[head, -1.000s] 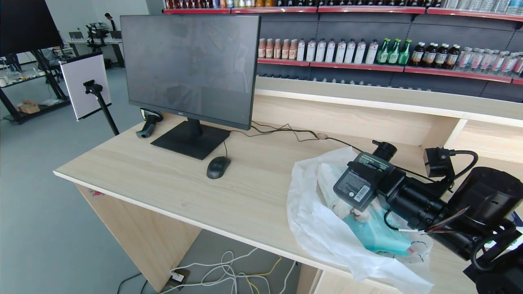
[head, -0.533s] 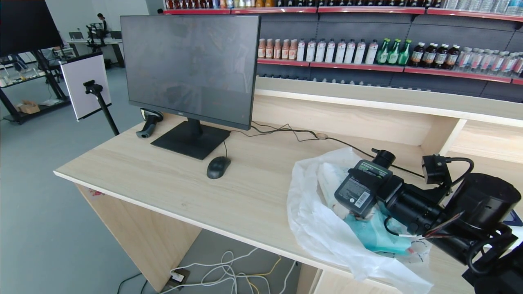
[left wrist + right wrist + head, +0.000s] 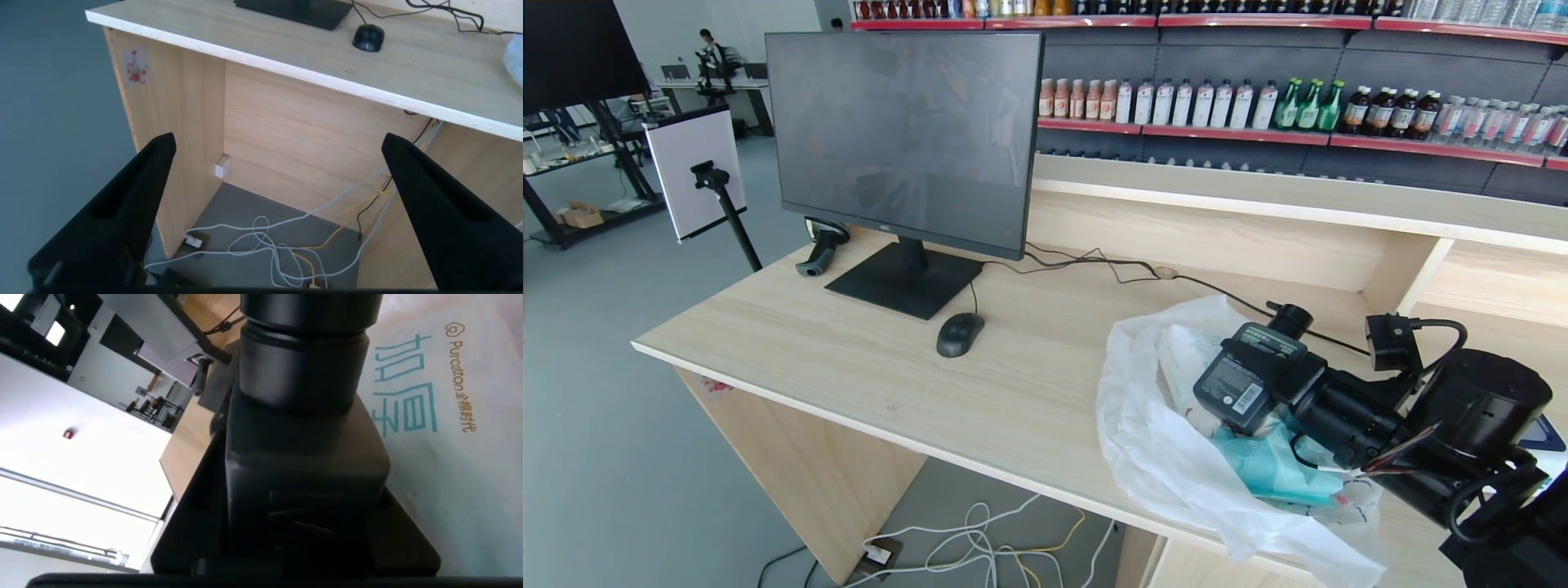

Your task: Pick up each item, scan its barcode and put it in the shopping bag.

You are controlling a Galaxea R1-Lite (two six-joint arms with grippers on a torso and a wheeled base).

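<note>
Leftward of shopping bag (image 3: 1143, 425), mouse (image 3: 960, 335), monitor (image 3: 907, 139); dark bottle (image 3: 1245, 371) in right end effector (image 3: 1289, 382).

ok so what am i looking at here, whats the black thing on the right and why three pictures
This is a two-armed robot at a shop checkout. The wide picture comes from a camera on its head; the other two come from cameras on its wrists. On the wooden desk stand a monitor, a mouse and a handheld scanner, with a white shopping bag by the right arm. The right tool is shut on a black item with a barcode label, at the bag's opening, where a teal pack lies. The left tool is open, low beside the desk.
</note>
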